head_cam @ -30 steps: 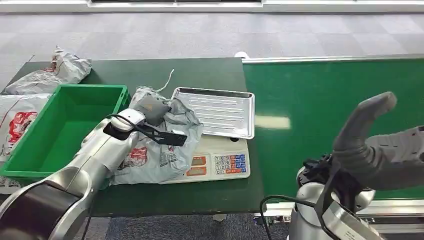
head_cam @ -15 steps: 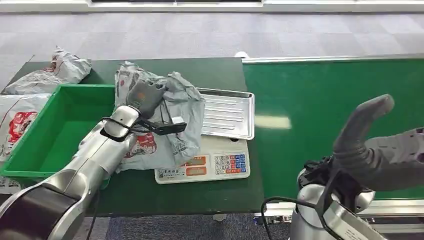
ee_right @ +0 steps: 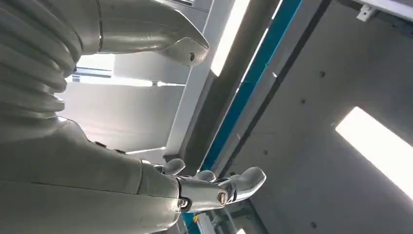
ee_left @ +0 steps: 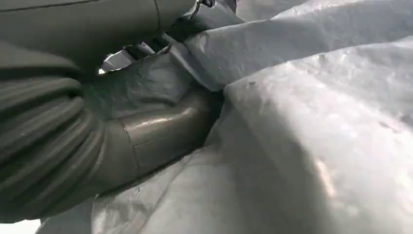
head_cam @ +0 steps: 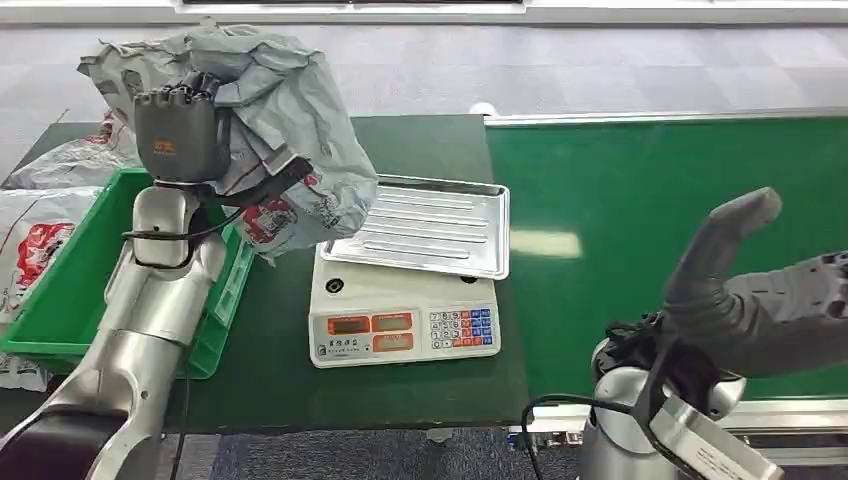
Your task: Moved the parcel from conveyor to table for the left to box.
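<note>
Head view showed the conveyor (head_cam: 680, 200) on the right and the table (head_cam: 420, 140) beside it on the left; the box (head_cam: 60, 290) sat at the table's left end, with the scale (head_cam: 400, 310) and its tray (head_cam: 430, 225) nearer the conveyor; the parcel (head_cam: 290, 110) hung in the air over the box's far right corner, clenched in the left hand (head_cam: 180, 130); the right hand (head_cam: 740, 290) held nothing, fingers apart, above the conveyor's near edge.

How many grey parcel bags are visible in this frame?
3: one parcel bag held up by the left hand, one at the table's far-left corner, one left of the green bin. Others may be hidden.
</note>
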`<state>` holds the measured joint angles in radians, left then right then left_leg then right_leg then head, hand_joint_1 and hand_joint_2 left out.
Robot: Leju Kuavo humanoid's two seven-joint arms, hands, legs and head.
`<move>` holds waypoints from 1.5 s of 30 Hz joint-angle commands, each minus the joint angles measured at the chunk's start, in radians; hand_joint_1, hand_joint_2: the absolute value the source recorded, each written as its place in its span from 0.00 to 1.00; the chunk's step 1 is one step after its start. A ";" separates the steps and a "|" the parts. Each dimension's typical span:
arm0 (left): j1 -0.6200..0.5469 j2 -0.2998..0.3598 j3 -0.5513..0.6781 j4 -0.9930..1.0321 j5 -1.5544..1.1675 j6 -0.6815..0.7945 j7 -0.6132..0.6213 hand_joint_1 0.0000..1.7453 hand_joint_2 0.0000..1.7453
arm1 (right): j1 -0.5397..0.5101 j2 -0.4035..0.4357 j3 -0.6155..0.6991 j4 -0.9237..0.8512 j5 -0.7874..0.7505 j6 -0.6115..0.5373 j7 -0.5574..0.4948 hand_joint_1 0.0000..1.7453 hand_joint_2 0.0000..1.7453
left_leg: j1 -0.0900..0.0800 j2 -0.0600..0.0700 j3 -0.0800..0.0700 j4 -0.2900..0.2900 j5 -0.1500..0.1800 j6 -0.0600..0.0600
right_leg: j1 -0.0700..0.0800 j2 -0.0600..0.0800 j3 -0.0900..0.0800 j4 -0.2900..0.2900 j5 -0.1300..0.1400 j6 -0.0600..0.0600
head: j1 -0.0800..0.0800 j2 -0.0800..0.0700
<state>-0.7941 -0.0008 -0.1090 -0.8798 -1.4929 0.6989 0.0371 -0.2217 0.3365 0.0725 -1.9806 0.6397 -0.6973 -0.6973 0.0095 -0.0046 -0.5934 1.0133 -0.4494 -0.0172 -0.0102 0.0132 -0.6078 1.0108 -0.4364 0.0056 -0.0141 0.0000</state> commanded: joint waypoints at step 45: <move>0.011 0.103 0.610 0.122 0.169 -0.001 0.205 0.00 0.00 | 0.061 0.013 -0.050 0.052 0.025 -0.001 -0.001 0.00 1.00 | 0.003 -0.002 -0.002 -0.003 0.003 -0.002 | 0.003 -0.003 -0.002 -0.002 0.002 -0.004 | 0.000 0.000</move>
<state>-0.8874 0.2770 0.1315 -0.3478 -1.3020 0.6862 0.4857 -0.2099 0.3349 0.0668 -1.9726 0.6901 -0.6973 -0.6721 0.0121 -0.0030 -0.5980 1.0130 -0.4465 -0.0199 -0.0077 0.0151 -0.6141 1.0118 -0.4341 0.0017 -0.0145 0.0000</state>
